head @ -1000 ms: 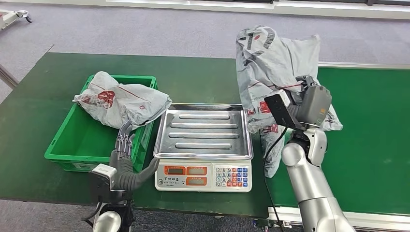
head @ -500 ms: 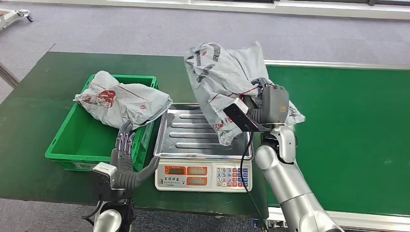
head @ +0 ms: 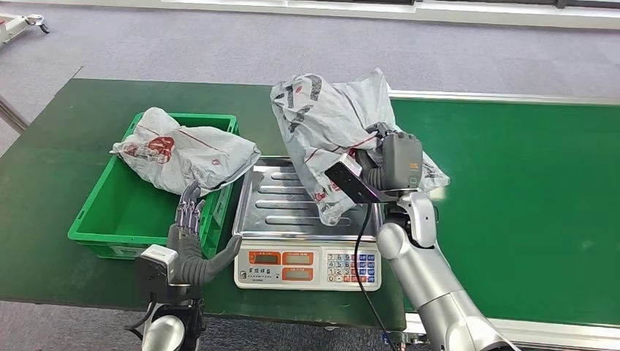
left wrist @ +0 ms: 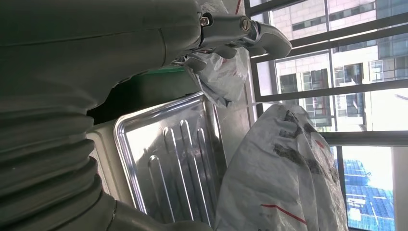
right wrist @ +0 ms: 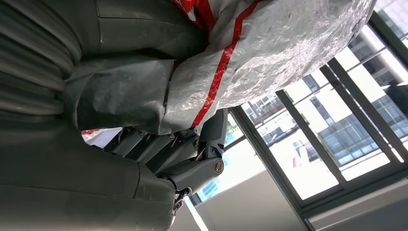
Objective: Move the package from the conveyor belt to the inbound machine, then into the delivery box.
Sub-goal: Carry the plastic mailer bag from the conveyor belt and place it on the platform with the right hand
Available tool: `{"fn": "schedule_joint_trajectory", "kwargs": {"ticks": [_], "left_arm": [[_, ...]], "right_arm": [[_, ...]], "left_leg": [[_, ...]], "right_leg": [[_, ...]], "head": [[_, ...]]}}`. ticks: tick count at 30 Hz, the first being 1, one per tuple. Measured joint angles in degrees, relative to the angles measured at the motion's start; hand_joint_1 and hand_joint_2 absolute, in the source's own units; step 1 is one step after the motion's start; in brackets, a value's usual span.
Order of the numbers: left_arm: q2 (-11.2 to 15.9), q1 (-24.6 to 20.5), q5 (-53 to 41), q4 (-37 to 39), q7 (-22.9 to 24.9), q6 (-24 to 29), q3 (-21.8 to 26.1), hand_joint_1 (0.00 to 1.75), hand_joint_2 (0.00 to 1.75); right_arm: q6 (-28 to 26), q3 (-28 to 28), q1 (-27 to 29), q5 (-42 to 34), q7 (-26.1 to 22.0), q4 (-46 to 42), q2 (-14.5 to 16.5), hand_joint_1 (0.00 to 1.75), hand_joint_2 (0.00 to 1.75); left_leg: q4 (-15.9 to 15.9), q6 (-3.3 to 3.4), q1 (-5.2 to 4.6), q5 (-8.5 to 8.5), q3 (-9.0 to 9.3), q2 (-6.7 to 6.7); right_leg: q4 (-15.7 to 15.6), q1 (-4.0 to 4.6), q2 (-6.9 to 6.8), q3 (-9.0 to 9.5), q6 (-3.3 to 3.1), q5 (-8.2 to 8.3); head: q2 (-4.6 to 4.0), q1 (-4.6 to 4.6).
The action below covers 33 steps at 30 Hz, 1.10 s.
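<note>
Since a second ago the package has swung from over the belt to above the scale. Left hand waits empty, fingers straight, beside the crate. Right hand clutches the bag; loose film could slip or overhang the tray.

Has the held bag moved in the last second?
Yes. The bag in the right hand has shifted left, off the conveyor belt, and now hangs over the scale tray.
</note>
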Motion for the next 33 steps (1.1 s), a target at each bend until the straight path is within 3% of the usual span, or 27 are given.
{"fn": "schedule_joint_trajectory", "kwargs": {"ticks": [7, 14, 26, 27, 30, 31, 33], "left_arm": [[0.0, -0.1, 0.1, 0.1, -0.1, 0.3, 0.1, 0.00, 1.75], [0.2, -0.3, 0.8, 0.3, -0.3, 1.2, 0.8, 0.00, 1.75], [0.1, -1.3, 0.4, 0.5, 0.1, 0.5, 1.3, 0.00, 1.75], [0.1, -1.5, 0.3, 0.7, 0.2, 0.3, 1.3, 0.00, 1.75], [0.1, -2.1, 0.2, 1.2, 0.3, -0.1, 1.3, 0.00, 1.75], [0.1, -2.2, 0.1, 1.4, 0.3, -0.1, 1.3, 0.00, 1.75], [0.1, -2.3, 0.1, 1.7, 0.3, -0.2, 1.3, 0.00, 1.75]], "right_arm": [[2.2, 0.8, -0.1, -1.5, -0.7, 0.6, 0.5, 1.75, 1.75], [5.3, 6.8, 0.6, -4.0, -0.6, 1.0, 3.5, 1.75, 1.75], [10.4, 12.1, 5.0, -9.3, 0.1, -5.0, 3.5, 1.75, 1.75], [10.4, 12.5, 5.2, -9.7, 0.0, -5.0, 3.5, 1.62, 1.75], [10.1, 13.3, 5.8, -10.3, -0.2, -5.0, 3.5, 0.31, 1.75], [10.0, 13.5, 6.0, -10.4, -0.1, -5.0, 3.5, 0.00, 1.75], [9.7, 13.8, 6.4, -10.8, 0.1, -5.2, 3.4, 0.00, 1.75]], "left_leg": [[0.0, -0.01, 0.00, 0.00, -0.01, 0.02], [0.0, -0.04, 0.05, 0.02, -0.02, 0.03], [0.0, -0.06, 0.04, 0.01, -0.03, 0.08], [0.0, -0.06, 0.04, 0.01, -0.03, 0.08], [0.0, -0.07, 0.05, 0.02, -0.03, 0.08], [0.0, -0.07, 0.05, 0.02, -0.02, 0.09], [0.0, -0.07, 0.05, 0.02, -0.02, 0.11]], "right_leg": [[0.0, 0.00, 0.01, 0.00, 0.00, 0.00], [0.0, 0.04, 0.03, -0.07, -0.06, -0.02], [0.0, 0.03, 0.05, -0.11, -0.07, -0.02], [0.0, 0.03, 0.06, -0.11, -0.07, -0.02], [0.0, 0.04, 0.06, -0.12, -0.10, 0.00], [0.0, 0.04, 0.06, -0.13, -0.10, 0.00], [0.0, 0.04, 0.07, -0.14, -0.11, 0.00]], "head": [[0.00, 0.00], [0.00, -0.01], [0.00, 0.00], [0.00, -0.01], [0.00, -0.01], [0.00, -0.01], [0.00, -0.01]]}}
